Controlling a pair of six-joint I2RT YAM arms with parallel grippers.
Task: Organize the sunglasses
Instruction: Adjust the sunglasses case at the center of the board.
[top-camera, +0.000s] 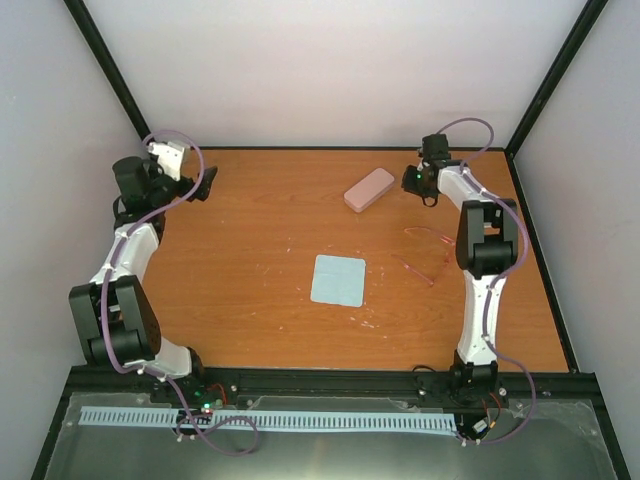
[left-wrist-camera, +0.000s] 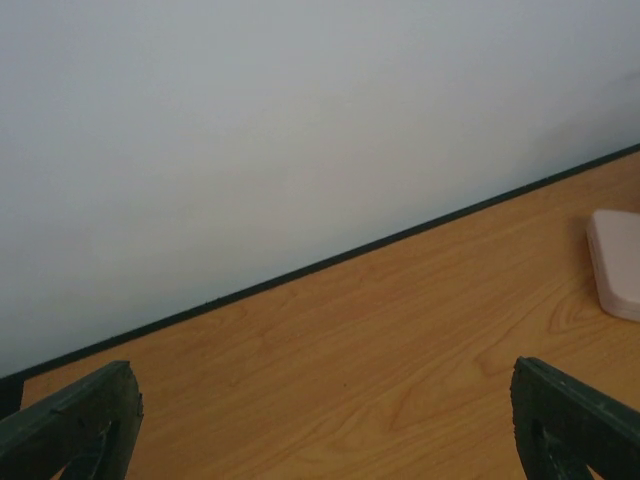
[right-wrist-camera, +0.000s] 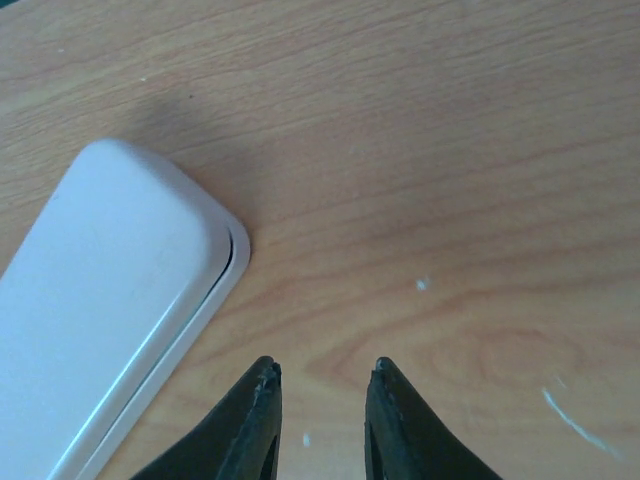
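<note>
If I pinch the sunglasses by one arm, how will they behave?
The sunglasses look thin-framed, so probably light and fragile. Their slender arms seem unfolded, so a one-arm pinch may let them swing or fold. Lying flat, they'd likely slide, not roll.

the sunglasses (top-camera: 427, 248) lie flat on the right side of the table (top-camera: 260, 210). thin reddish frame, clear lenses, faint against the wood.

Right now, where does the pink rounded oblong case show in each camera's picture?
Top external: pink rounded oblong case, far centre-right, just left of the right gripper.
Left wrist: only its end, at the right edge.
Right wrist: fills the lower left.
Shared landmark: the orange wood-grain table.
</note>
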